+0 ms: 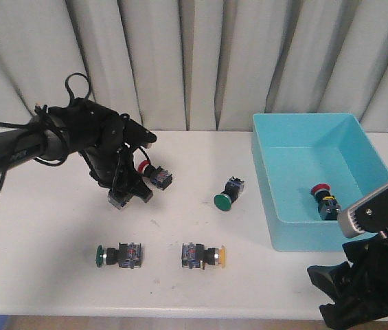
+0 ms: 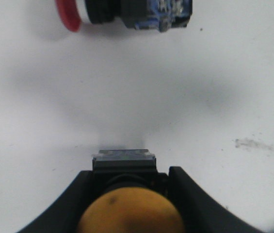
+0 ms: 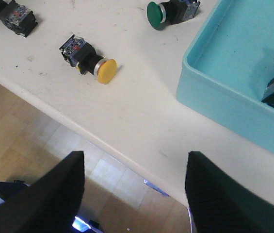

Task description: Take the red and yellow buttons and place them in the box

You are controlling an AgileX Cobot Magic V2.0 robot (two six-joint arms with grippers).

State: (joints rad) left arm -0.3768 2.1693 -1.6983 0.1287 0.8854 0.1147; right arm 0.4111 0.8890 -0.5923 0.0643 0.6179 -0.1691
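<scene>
Left gripper (image 1: 123,194): in the left half of the front frame, tilted down over the table (image 1: 56,234). We see it clenched on the held yellow button (image 2: 129,211).
Held yellow button: its cap fills the bottom centre of the left wrist frame and is cut off by the lower edge. Its grey body end pokes out past the fingers (image 2: 76,194). In the front view the arm hides the cap, and we see only a grey end at the gripper's tip.
Red button on the table (image 1: 154,173): lying on its side just right of the left gripper. We cannot tell whether they touch. In the left wrist frame it sits at the top edge, partly cut off.
Loose yellow button (image 1: 206,256): lying on its side at lower centre of the front frame, cap pointing right.
Green buttons: one at centre (image 1: 228,194), one at lower left (image 1: 115,255). Both lie on the table.
Box (image 1: 276,199): at the right of the front frame.
Red button in the box (image 1: 324,199): on the box floor near the front wall. It is clipped by the right edge in the right wrist frame.
Right gripper (image 3: 134,194): at the lower right corner of the front frame, beyond the table's near edge. Its jaws are spread with nothing between them, and the finger bases are cut off.
</scene>
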